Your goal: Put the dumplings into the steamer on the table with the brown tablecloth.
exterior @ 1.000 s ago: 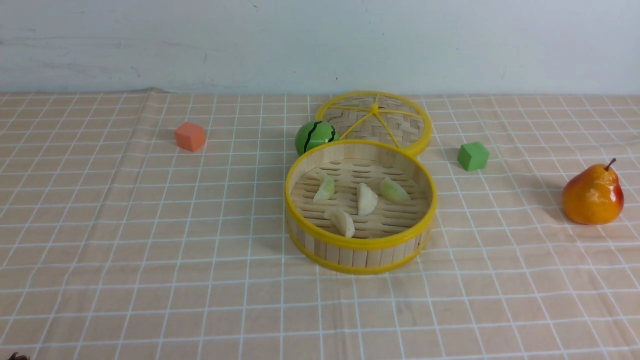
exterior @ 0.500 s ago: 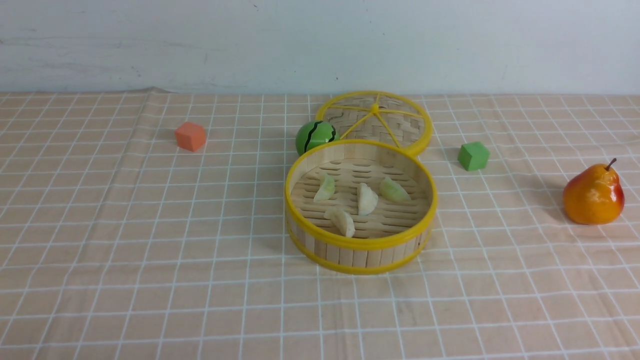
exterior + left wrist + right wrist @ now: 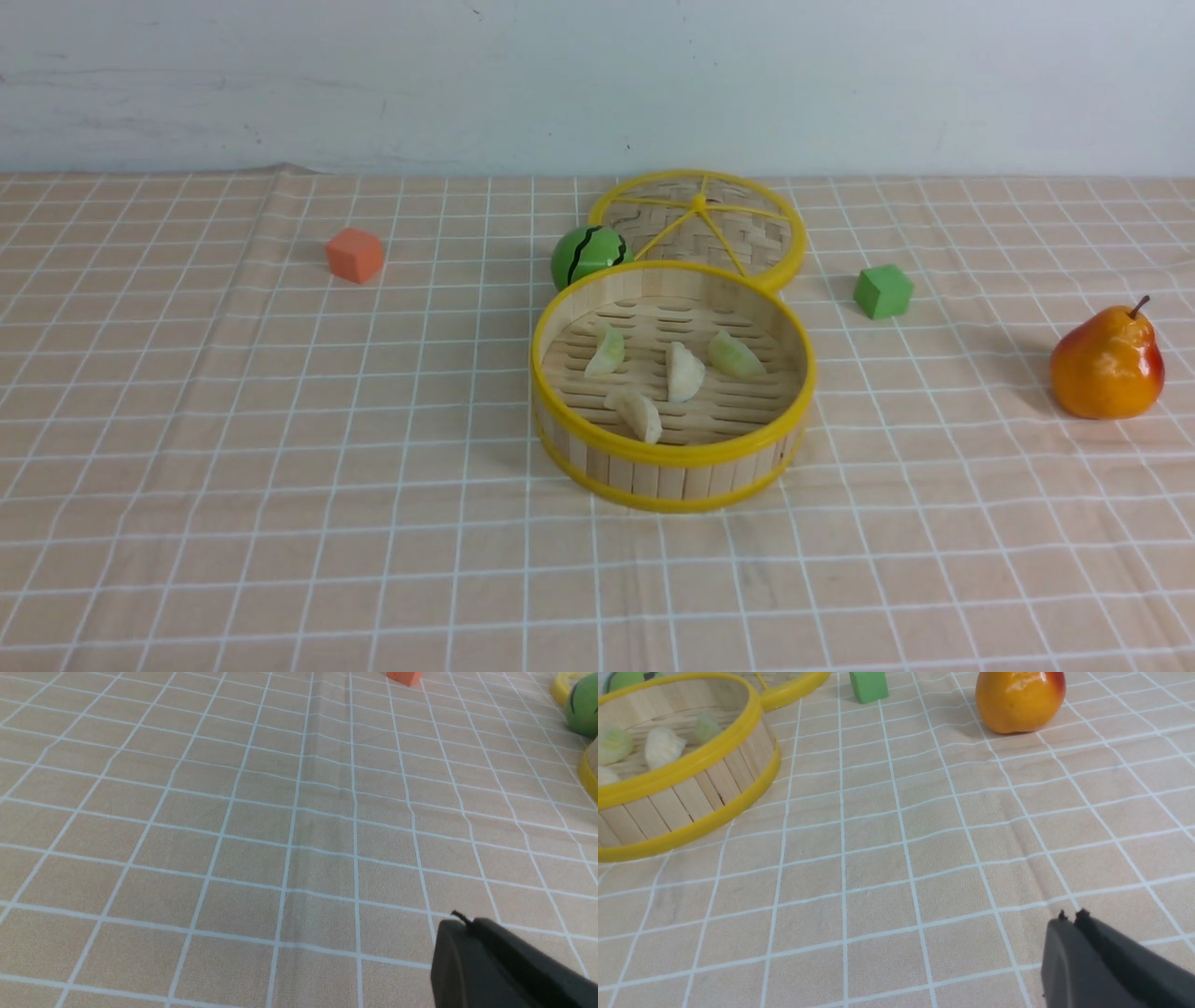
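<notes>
The steamer (image 3: pixel 674 455) stands mid-table on the brown tablecloth (image 3: pixel 280 448). Several dumplings lie on its slotted floor: one pale green (image 3: pixel 608 352), one cream (image 3: pixel 684 371), one green (image 3: pixel 736 355), one cream near the front wall (image 3: pixel 638 413). The steamer (image 3: pixel 682 793) and dumplings (image 3: pixel 663 746) also show in the right wrist view. Neither gripper shows in the front view. My left gripper (image 3: pixel 462 921) is shut and empty over bare cloth. My right gripper (image 3: pixel 1071 919) is shut and empty over cloth, apart from the steamer.
The woven lid (image 3: pixel 700 227) lies behind the steamer, with a green ball (image 3: pixel 588 255) beside it. An orange cube (image 3: pixel 355 255) sits far left, a green cube (image 3: pixel 882 290) and a pear (image 3: pixel 1107 364) to the right. The pear (image 3: pixel 1017 700) shows in the right wrist view.
A dark bit at the front view's lower left corner one second ago has gone out of view. The objects have not moved.
</notes>
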Tool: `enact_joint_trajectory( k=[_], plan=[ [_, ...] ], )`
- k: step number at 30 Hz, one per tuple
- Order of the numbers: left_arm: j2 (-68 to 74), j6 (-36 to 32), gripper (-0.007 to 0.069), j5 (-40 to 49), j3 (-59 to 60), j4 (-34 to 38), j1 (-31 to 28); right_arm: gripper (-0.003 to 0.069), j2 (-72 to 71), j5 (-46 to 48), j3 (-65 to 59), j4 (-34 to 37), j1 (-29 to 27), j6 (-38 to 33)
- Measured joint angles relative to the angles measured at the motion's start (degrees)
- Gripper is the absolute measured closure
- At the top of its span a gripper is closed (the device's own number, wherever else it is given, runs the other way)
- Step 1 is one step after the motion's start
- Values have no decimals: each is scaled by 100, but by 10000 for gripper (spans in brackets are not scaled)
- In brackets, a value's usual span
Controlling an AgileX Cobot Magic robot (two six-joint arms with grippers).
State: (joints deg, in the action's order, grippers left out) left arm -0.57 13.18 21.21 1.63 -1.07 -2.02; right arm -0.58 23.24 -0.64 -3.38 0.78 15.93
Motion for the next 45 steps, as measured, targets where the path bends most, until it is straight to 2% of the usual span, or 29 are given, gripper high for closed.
enact_joint_trajectory(
  k=[45],
  plan=[
    [0,5,638,-27,0,-6,0,599,0,0,0,0,0,0]
  ],
)
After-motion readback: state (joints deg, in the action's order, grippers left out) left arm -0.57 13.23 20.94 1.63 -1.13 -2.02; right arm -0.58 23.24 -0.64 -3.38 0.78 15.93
